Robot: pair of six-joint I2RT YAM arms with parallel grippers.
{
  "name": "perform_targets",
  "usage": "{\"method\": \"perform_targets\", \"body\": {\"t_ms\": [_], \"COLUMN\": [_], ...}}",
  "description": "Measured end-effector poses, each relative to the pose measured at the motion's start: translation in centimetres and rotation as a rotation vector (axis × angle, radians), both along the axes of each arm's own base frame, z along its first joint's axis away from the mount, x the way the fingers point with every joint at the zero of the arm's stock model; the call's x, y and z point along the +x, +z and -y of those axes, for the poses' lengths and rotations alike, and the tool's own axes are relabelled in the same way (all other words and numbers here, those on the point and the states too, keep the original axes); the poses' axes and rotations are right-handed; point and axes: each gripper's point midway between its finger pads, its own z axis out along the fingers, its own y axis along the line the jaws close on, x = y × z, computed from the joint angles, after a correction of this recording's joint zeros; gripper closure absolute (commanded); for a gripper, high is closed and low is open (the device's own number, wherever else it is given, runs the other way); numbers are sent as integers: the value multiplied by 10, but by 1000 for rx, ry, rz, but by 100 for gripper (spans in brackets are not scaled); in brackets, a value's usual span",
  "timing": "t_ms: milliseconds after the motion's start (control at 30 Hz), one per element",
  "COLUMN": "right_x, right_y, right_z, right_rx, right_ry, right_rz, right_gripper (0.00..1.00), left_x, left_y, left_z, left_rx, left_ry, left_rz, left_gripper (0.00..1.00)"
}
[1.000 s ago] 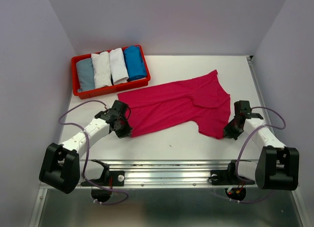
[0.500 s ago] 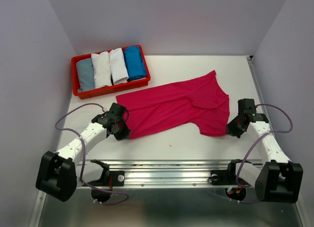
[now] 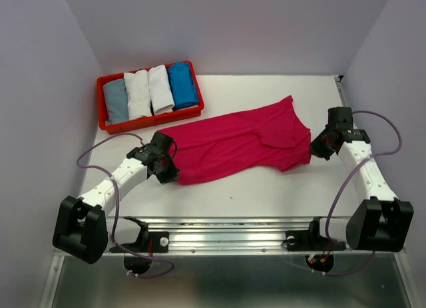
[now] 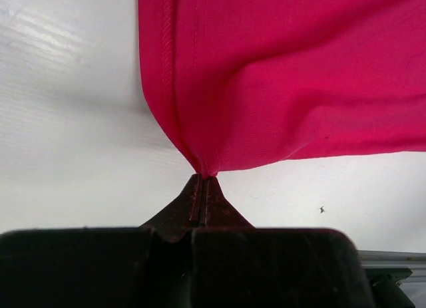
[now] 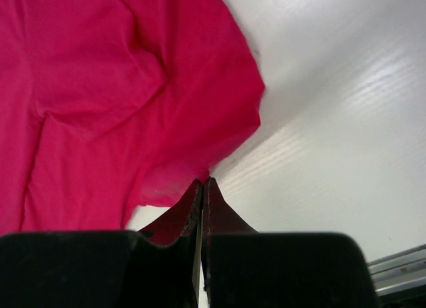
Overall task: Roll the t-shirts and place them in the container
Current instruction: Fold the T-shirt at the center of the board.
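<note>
Pale grey walls stand on three sides of a white desk (image 3: 266, 188). A metal rail runs along its near edge.

A big pink t-shirt (image 3: 233, 145) lies in the middle of the desk. It is spread out and mostly flat. It runs from the near left up to the far right. It has some wrinkles, and one fold sits near its right side.

The left fingers (image 3: 169, 175) are pressed tight together on the near left corner of the pink t-shirt. In the left wrist view, the cloth (image 4: 279, 75) bunches into a small point right where the left fingers (image 4: 198, 188) pinch it. A stitched edge of the shirt runs down into that point.

The right fingers (image 3: 315, 148) are closed on the right edge of the pink t-shirt. In the right wrist view, the right fingers (image 5: 198, 191) nip a bit of cloth (image 5: 120, 108) at their tips, and the white desk shows off to the right.

A red tray (image 3: 101, 95) sits in the far left corner of the desk. Four rolled t-shirts lie in it side by side. From left to right they are a grey-blue one (image 3: 116, 100), a white one (image 3: 138, 94), another white one (image 3: 160, 88) and a bright blue one (image 3: 182, 84). The tray is just beside the far left end of the pink t-shirt. I cannot tell if they touch.
</note>
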Motion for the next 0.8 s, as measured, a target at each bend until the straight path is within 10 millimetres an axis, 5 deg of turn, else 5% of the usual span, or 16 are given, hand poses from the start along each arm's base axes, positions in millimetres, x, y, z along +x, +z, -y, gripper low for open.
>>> {"method": "perform_targets", "body": {"t_ms": [433, 800], "right_x": [104, 170], "right_y": [13, 24], "right_z": [-7, -11], "right_rx": [33, 33], "right_ry": [111, 161], "right_rz": [78, 142], "right_gripper": [99, 99], "left_x": [48, 81], "left_y": [10, 12], "left_z": [-24, -43], "left_rx": [39, 54], "left_ry": [78, 117], "left_rz": [29, 50], "left_gripper": [100, 100]}}
